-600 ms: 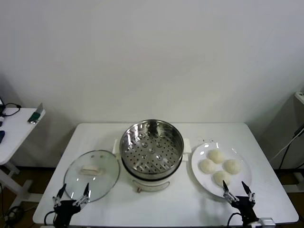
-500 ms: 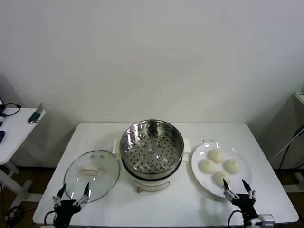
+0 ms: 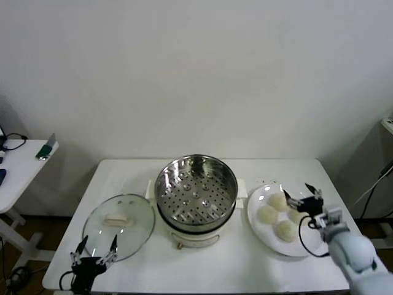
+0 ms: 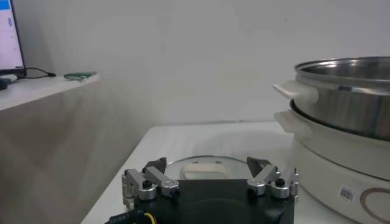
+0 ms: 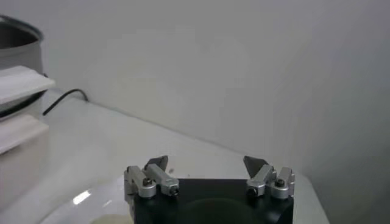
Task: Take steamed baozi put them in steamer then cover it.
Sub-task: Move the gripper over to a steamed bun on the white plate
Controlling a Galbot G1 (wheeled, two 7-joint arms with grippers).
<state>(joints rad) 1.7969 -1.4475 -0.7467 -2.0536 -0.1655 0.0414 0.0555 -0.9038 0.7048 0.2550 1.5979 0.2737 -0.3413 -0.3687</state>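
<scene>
fingers spread wide, the right gripper (image 3: 301, 195) hovers over the rightmost of the steamed baozi (image 3: 277, 214) on the plate (image 3: 263, 232), right of the empty steamer (image 3: 196, 188); it should descend centred and squeeze gently, while the left gripper (image 3: 97, 249), also open, waits near the lid (image 3: 118, 227).

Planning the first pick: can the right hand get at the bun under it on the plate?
Probably yes. The right hand hangs open above the plate, over the steamed baozi on the outer side, with nothing between them. The left hand sits idle by the glass lid.
</scene>
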